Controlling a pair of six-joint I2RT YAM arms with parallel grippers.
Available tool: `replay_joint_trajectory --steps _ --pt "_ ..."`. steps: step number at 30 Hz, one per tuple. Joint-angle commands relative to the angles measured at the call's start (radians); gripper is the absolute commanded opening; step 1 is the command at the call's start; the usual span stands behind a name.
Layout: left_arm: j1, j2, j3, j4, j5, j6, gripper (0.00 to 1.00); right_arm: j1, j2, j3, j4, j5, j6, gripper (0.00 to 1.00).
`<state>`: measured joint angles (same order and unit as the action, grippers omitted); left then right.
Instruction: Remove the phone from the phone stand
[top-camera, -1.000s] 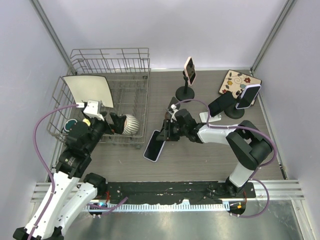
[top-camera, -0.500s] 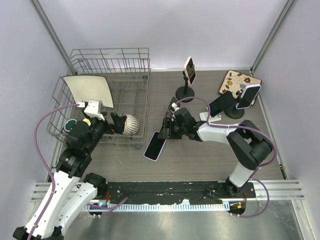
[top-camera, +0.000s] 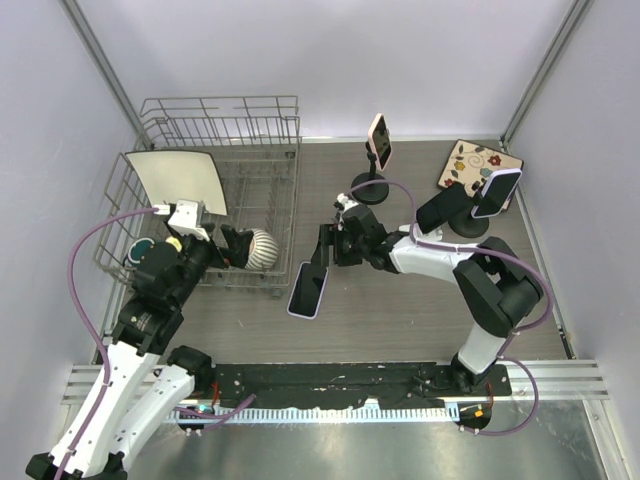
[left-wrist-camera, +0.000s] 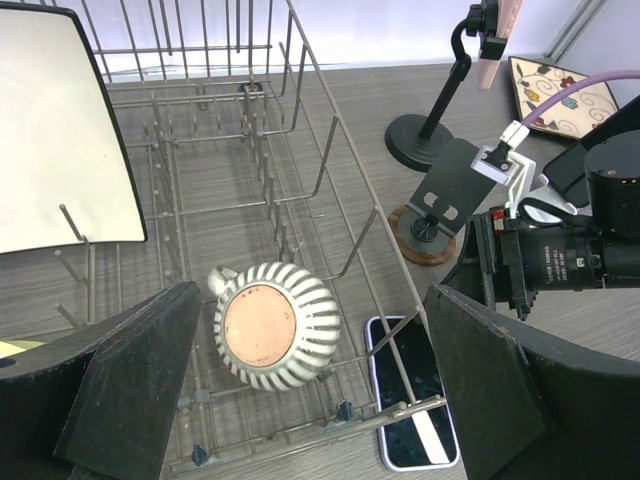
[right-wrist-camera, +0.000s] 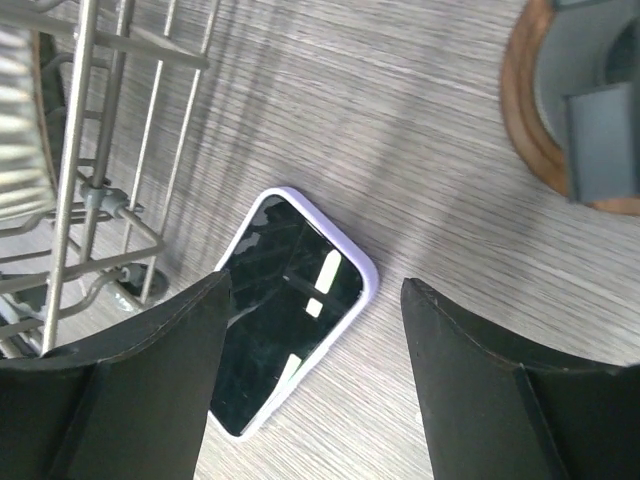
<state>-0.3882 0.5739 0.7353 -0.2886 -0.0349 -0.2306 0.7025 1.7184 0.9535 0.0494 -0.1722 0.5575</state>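
Observation:
A phone in a lavender case (top-camera: 308, 290) lies flat on the table, screen up, beside the rack's corner. It also shows in the left wrist view (left-wrist-camera: 412, 395) and the right wrist view (right-wrist-camera: 290, 340). My right gripper (top-camera: 320, 252) hovers just above its far end, open and empty (right-wrist-camera: 315, 290). The empty grey phone stand (left-wrist-camera: 448, 190) on a round wooden base (right-wrist-camera: 560, 110) stands right behind that gripper. My left gripper (top-camera: 235, 245) is open and empty (left-wrist-camera: 312, 297) over the rack's near corner.
A wire dish rack (top-camera: 285, 215) holds a striped cup (top-camera: 262, 248) and a white plate (top-camera: 180, 178). A pink phone (top-camera: 378, 140) sits on a tall black stand, and another phone (top-camera: 495, 192) on a stand at the right. A patterned tile (top-camera: 470, 160) lies at the back right.
My right gripper has drawn back from the phone toward the far side and risen a little. The phone stays flat on the table. The left arm has not moved.

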Motion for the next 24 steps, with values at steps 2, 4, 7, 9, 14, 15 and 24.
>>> replay_joint_trajectory --steps 2,4,7,9,14,15,24 --pt "-0.005 -0.009 0.001 0.037 0.001 0.01 1.0 -0.003 -0.175 0.025 -0.132 0.167 -0.126 0.76" --pt "-0.005 -0.02 0.003 0.034 -0.003 0.014 1.0 -0.003 -0.236 0.024 -0.189 0.255 -0.171 0.78" --pt "-0.005 -0.042 0.009 0.028 -0.025 0.016 1.0 -0.006 -0.359 0.028 -0.261 0.382 -0.234 0.79" --pt "-0.005 -0.057 0.01 0.02 -0.037 0.017 1.0 -0.006 -0.459 0.024 -0.289 0.47 -0.278 0.8" --pt "-0.005 -0.121 0.007 -0.007 -0.098 0.002 1.0 -0.011 -0.638 -0.004 -0.313 0.647 -0.35 0.91" --pt "-0.005 -0.129 0.004 -0.011 -0.103 0.002 1.0 -0.014 -0.672 0.004 -0.344 0.705 -0.346 0.93" --pt "-0.005 -0.149 -0.013 -0.015 -0.086 0.002 1.0 -0.262 -0.712 -0.067 -0.378 0.726 -0.17 0.9"
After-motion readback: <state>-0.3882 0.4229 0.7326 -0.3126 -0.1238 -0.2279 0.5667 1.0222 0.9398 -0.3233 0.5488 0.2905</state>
